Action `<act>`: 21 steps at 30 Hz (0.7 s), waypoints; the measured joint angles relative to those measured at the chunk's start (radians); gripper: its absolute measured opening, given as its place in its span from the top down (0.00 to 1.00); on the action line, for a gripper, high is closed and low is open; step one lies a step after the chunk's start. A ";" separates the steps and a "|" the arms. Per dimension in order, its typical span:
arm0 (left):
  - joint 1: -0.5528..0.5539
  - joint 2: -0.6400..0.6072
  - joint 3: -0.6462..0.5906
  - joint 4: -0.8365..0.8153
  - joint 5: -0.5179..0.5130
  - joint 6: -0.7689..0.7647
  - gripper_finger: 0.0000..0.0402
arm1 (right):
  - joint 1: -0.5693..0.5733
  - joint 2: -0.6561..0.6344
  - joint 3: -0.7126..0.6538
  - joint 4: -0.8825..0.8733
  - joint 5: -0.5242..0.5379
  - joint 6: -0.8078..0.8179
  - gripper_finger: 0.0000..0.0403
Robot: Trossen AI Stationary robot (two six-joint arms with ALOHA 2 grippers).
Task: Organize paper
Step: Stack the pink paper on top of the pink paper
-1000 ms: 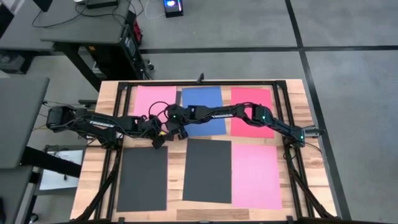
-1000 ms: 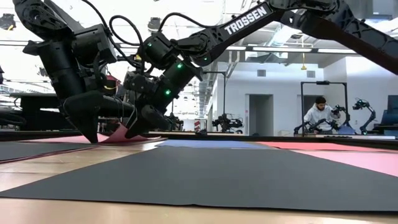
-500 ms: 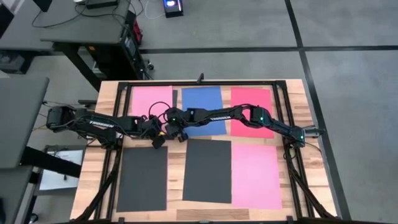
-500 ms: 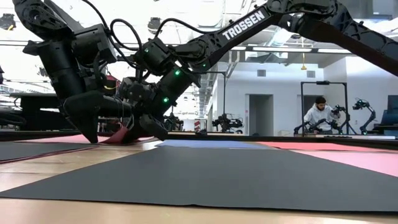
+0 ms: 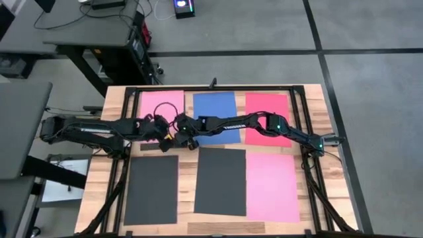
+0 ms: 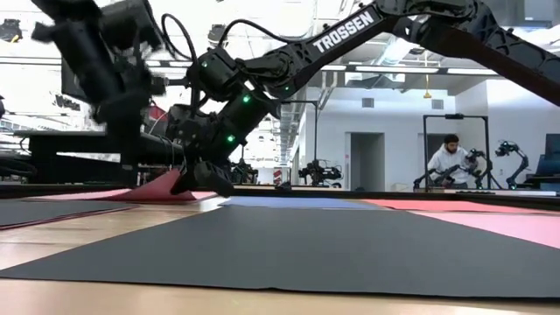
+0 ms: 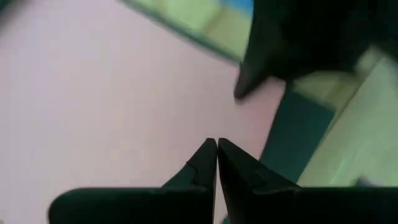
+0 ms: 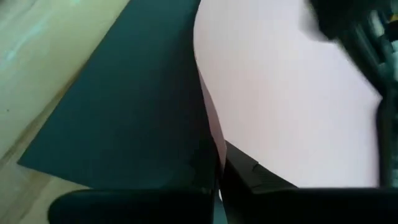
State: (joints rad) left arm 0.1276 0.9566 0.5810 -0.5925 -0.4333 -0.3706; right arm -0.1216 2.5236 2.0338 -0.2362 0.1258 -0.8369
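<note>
Six sheets of paper lie in two rows. The far row has a pink sheet (image 5: 162,106), a blue one (image 5: 215,109) and a red one (image 5: 268,112). The near row has two black sheets (image 5: 152,188) (image 5: 220,180) and a pink one (image 5: 272,185). My right gripper (image 5: 180,137) reaches across the blue sheet and is shut on the far pink sheet (image 8: 292,93), under which a dark sheet (image 8: 130,106) shows. My left gripper (image 7: 216,142) is shut and holds nothing. It hangs above the same pink sheet (image 7: 112,93), and in the low view it (image 6: 122,105) is raised off the table. My right gripper pinches the far pink sheet's edge (image 8: 211,118) between its two fingers, near the sheet's near right corner. The fingers come slanting down from the table's right. That edge (image 6: 166,182) curls up off the table, and the rest of the sheet lies flat.
A black frame (image 5: 132,92) runs around the wooden table (image 5: 99,192). Bare wood shows between the two rows and along the near edge. A person (image 6: 448,162) sits at another robot station far behind the table.
My right gripper has moved a little toward the table's left and shut on the pink sheet's raised edge. My left gripper, which stood with shut fingers down at that edge, has risen off the table.
</note>
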 joint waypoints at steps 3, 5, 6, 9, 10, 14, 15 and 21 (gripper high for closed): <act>0.000 -0.085 0.057 -0.025 -0.041 0.033 1.00 | 0.005 -0.019 0.000 -0.002 0.049 -0.018 1.00; -0.002 -0.141 0.085 -0.020 -0.042 0.076 1.00 | 0.008 -0.045 0.000 -0.018 0.080 -0.038 1.00; -0.006 -0.169 0.098 -0.002 -0.043 0.105 1.00 | 0.012 -0.064 -0.001 -0.037 0.103 -0.049 1.00; -0.034 -0.247 0.130 0.070 -0.044 0.203 1.00 | 0.018 -0.149 -0.001 -0.108 0.157 -0.062 1.00; -0.045 -0.272 0.139 0.094 -0.044 0.229 1.00 | 0.018 -0.186 -0.001 -0.129 0.171 -0.058 1.00; -0.084 -0.357 0.154 0.186 -0.044 0.319 1.00 | 0.018 -0.346 -0.001 -0.223 0.192 0.011 1.00; -0.092 -0.370 0.154 0.193 -0.045 0.333 1.00 | 0.018 -0.390 -0.001 -0.234 0.192 0.029 1.00; -0.119 -0.386 0.154 0.194 -0.098 0.353 1.00 | 0.045 -0.687 0.000 -0.276 0.203 0.100 1.00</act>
State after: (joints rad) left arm 0.0083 0.5707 0.7349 -0.3985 -0.5312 -0.0175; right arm -0.0763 1.8361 2.0341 -0.5126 0.3291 -0.7374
